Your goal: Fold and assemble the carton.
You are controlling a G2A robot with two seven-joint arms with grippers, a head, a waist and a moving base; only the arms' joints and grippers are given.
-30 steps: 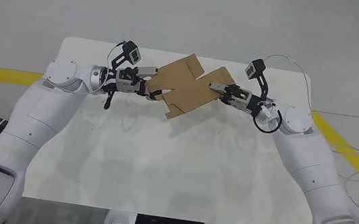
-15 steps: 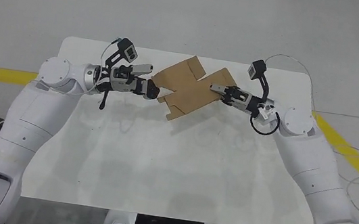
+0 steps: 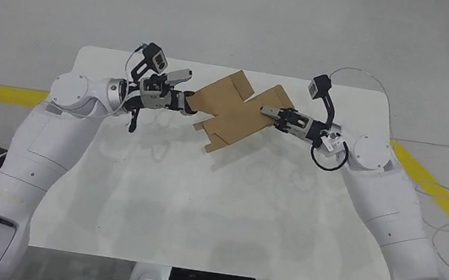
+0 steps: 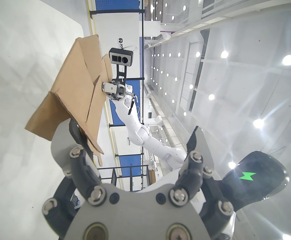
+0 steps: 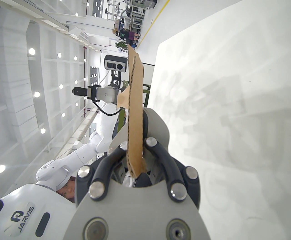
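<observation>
Aloft at upper centre, flat cardboard carton (image 3: pixel 228 115), right gripper (image 3: pixel 268 109) jaws clamped on one edge, left gripper (image 3: pixel 188 91) jaws apart.

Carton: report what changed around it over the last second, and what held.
The left claw stayed wide open and drew back slightly; one finger rests at the cardboard. The carton's lowest corner shifted a little toward the robot. The right claw stayed shut on the carton's opposite edge, barely moving.
</observation>
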